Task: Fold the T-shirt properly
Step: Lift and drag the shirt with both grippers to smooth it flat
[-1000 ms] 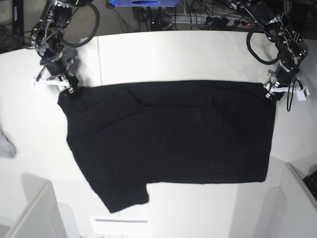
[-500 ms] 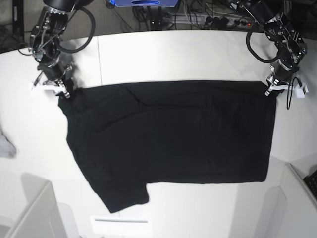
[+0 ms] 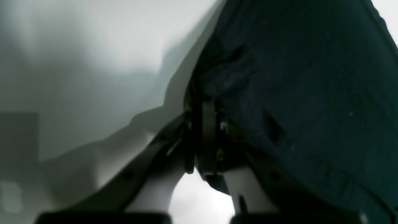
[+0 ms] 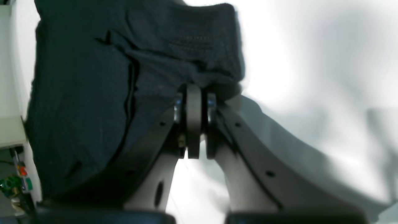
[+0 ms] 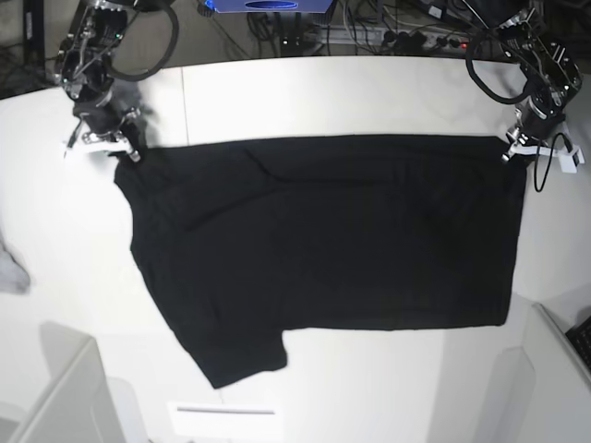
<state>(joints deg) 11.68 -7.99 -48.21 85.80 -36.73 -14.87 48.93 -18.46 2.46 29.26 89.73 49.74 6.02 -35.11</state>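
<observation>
White table carried black T-shirt, plain side up, spread flat. Left gripper was clamped tight on shirt's far corner, arm reaching down from back. Right gripper was pinched on opposite far corner, same deal. Grey scrap sat at table edge.

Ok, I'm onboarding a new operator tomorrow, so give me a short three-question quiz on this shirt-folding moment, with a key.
1. True or false: the large black short-sleeved cloth T-shirt lies with its sun-face print showing.
2. What does the left gripper grip?
A. a sleeve tip
B. a far corner of the shirt
C. nothing
3. What lies at the white table's edge, on the base view's left?

Key
1. False: only plain black shows.
2. B; the right gripper pinches the other far corner.
3. A small grey cloth scrap, apart from the shirt.
</observation>
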